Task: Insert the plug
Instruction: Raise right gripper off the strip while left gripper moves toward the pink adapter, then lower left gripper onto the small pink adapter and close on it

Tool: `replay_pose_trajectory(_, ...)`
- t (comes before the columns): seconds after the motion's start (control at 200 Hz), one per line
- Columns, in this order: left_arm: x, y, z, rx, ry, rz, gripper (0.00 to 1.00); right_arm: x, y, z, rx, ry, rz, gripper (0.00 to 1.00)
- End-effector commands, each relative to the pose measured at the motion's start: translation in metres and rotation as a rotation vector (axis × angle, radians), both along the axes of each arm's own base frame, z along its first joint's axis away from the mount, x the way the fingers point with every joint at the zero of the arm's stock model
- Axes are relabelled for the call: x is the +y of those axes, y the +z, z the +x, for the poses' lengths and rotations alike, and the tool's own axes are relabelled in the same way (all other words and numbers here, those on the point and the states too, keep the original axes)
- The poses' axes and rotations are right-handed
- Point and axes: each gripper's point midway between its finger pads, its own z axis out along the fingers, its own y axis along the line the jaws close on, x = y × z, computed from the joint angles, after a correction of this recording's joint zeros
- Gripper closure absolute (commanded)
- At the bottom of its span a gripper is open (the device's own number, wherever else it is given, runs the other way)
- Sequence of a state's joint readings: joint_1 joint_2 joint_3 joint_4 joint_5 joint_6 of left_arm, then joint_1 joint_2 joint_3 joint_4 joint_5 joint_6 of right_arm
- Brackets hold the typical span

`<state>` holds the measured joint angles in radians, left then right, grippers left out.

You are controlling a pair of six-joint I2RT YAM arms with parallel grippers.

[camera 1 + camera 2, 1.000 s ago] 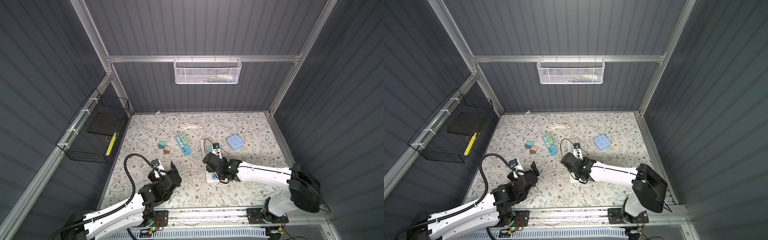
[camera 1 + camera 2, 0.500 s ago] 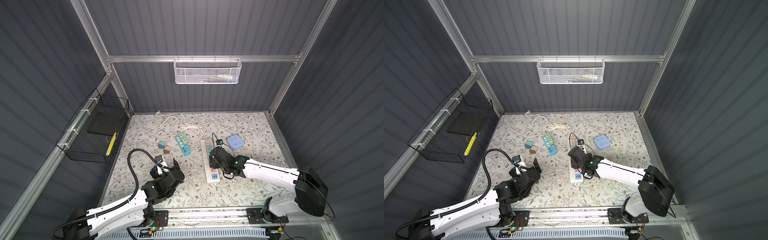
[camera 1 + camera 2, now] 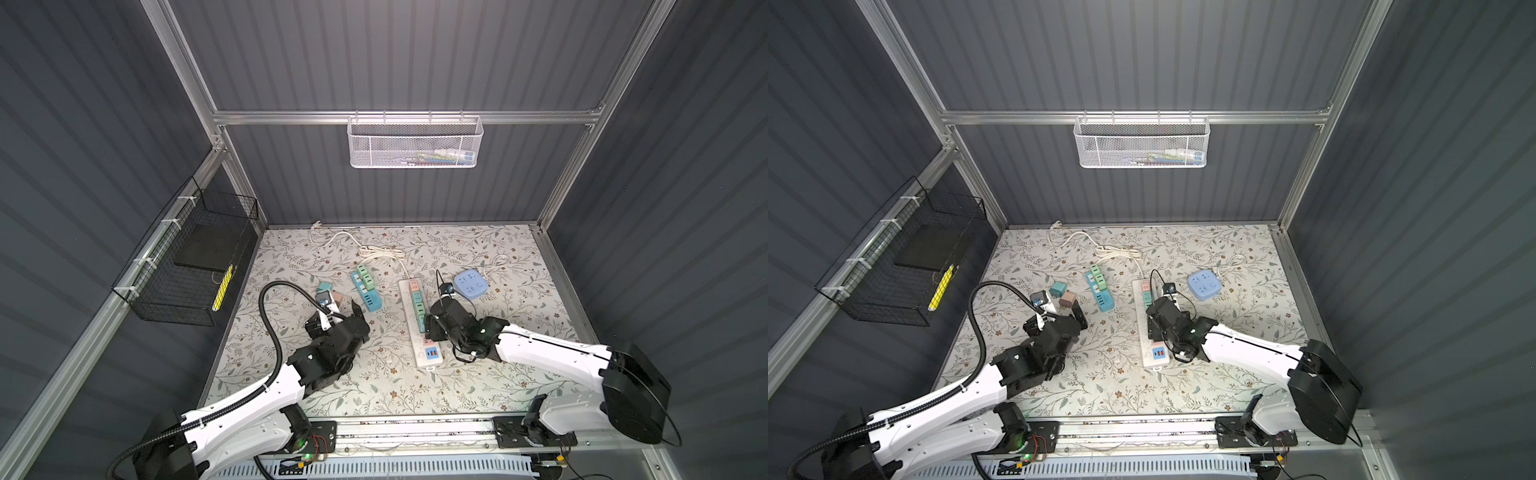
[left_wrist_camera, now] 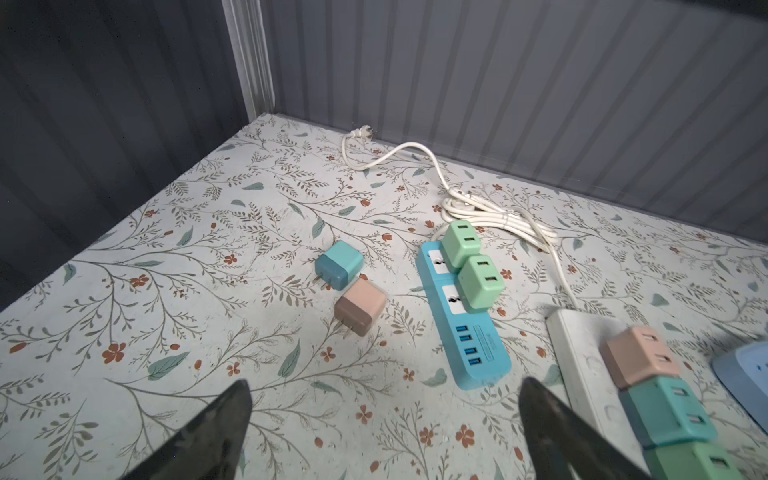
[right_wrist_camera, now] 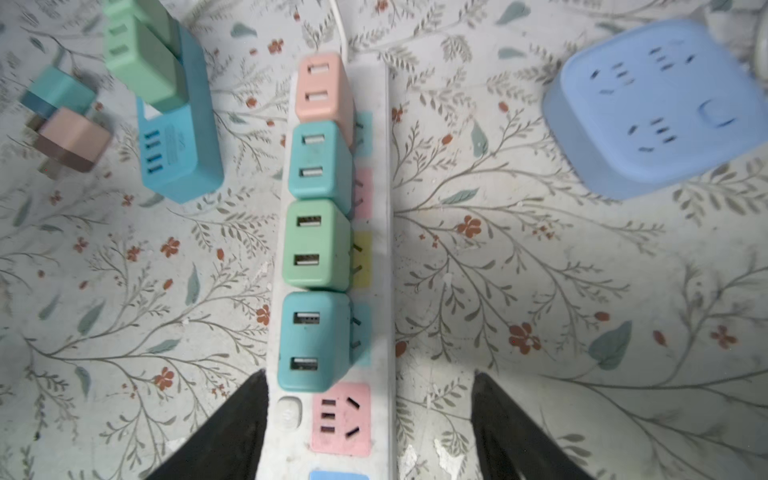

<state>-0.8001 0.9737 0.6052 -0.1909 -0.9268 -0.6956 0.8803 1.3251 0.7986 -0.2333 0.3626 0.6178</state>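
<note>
- Teal plug (image 5: 313, 340) sat in white strip (image 5: 380, 291), green plug (image 5: 316, 245) just above it.
- Ports faced camera, long axis along strip.
- Right gripper (image 5: 368, 376) and left gripper (image 4: 384, 384) gaped empty.

walls: dark grey ribbed panels (image 3: 415, 62) | back: aluminium rail (image 3: 291, 117) carrying white mesh basket (image 3: 415, 143) | floor: floral mat (image 3: 478, 386) below that basket | side: black wire basket (image 3: 187, 266) lower left of it

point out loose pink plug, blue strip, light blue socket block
loose pink plug (image 4: 361, 303): left wrist view, pink body
blue strip (image 4: 484, 357): left wrist view, usb end
light blue socket block (image 5: 660, 108): right wrist view, top face
</note>
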Motion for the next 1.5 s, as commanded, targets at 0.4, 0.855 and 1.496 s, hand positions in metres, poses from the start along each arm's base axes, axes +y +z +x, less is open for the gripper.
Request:
replay_pose_trajectory(0.4,0.03,-0.071,0.122,0.493,0.025,0.065,0.29,-0.023,0.024,-0.009,-0.087,0.011,0.054,0.21)
replay_pose_trajectory(0.855,0.027,-0.135,0.124,0.729,-0.122,0.265,0.29,-0.042,0.02,-0.024,-0.085,-0.003,0.09,0.18)
replay_pose_trajectory(1.496,0.025,-0.175,0.094,0.846,-0.132,0.174,0.35,-0.037,0.021,-0.021,-0.081,0.007,0.107,0.18)
